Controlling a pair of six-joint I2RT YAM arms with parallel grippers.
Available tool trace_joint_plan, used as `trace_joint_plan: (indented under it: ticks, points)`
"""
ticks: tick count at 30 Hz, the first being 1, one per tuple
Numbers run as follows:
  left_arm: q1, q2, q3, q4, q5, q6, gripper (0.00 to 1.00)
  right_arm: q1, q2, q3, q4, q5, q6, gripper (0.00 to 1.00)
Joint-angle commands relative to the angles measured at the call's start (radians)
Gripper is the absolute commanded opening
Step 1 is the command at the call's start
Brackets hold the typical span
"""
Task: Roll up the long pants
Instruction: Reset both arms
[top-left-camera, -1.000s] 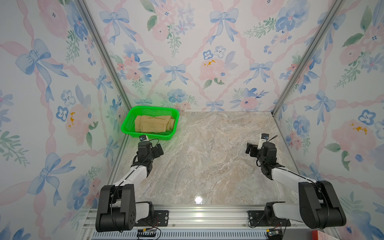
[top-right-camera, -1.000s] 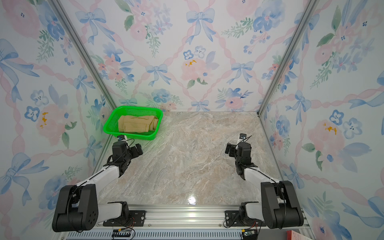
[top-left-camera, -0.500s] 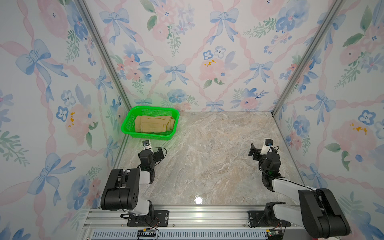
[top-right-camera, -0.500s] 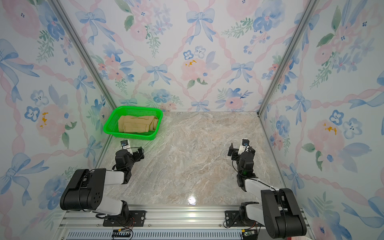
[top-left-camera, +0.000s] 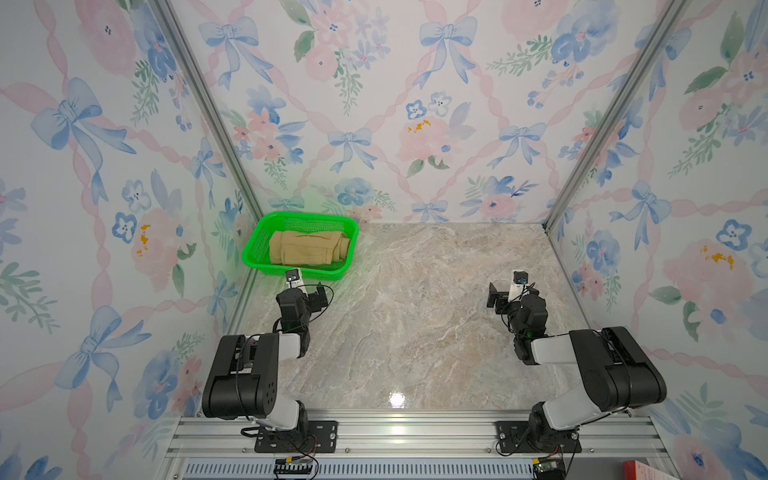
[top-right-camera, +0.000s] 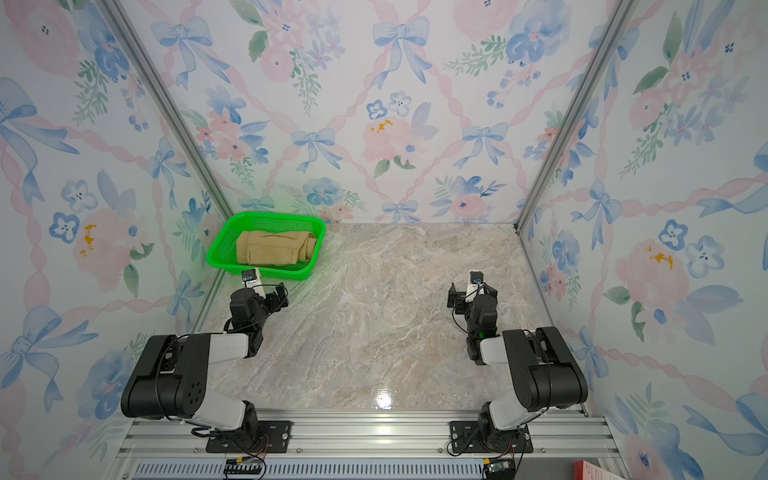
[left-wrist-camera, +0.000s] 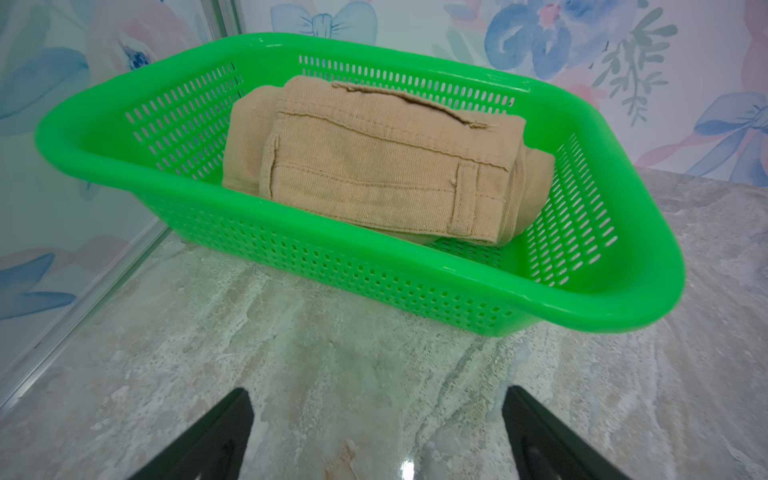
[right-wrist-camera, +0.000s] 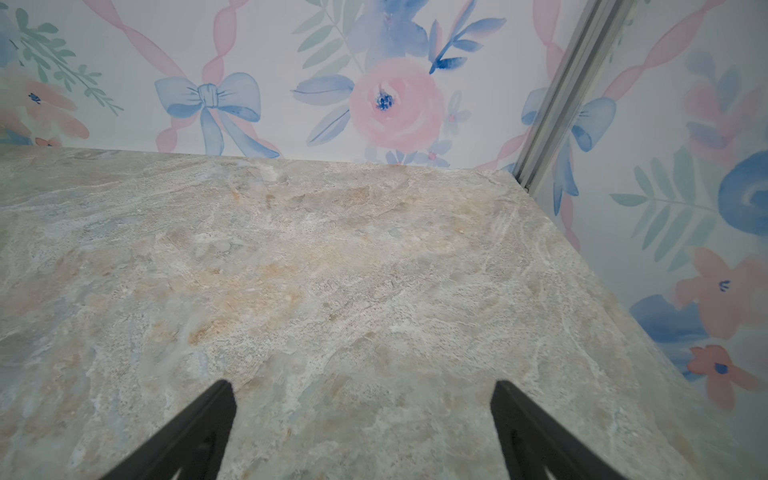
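Evidently rolled, the tan khaki cotton long pants (left-wrist-camera: 374, 166) lie inside the green perforated plastic basket (left-wrist-camera: 623, 307). Both the left claw (left-wrist-camera: 376, 395) and right claw (right-wrist-camera: 361, 386) gape empty; parking should avoid nudging the basket.

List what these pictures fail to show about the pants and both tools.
- long pants: button, leg ends and underside are hidden inside the roll and by the green basket in the left wrist view; too small in both top views.
- left tool: only the fingertips show; the wrist view's edge cuts off the rest.
- right tool: likewise, in the right wrist view.
- red thing: cut off at a top view's corner.
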Motion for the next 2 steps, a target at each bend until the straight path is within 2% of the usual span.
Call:
trace_joint_plan:
  ticks: [1, 2]
  points:
    - [-0.004, 0.004, 0.013, -0.014, -0.015, -0.005, 0.99, -0.010, -0.006, 0.010, -0.056, -0.045, -0.005, 1.00]
    - [-0.004, 0.004, 0.013, -0.014, -0.016, -0.005, 0.99, -0.007, -0.005, 0.007, -0.047, -0.038, -0.006, 1.00]
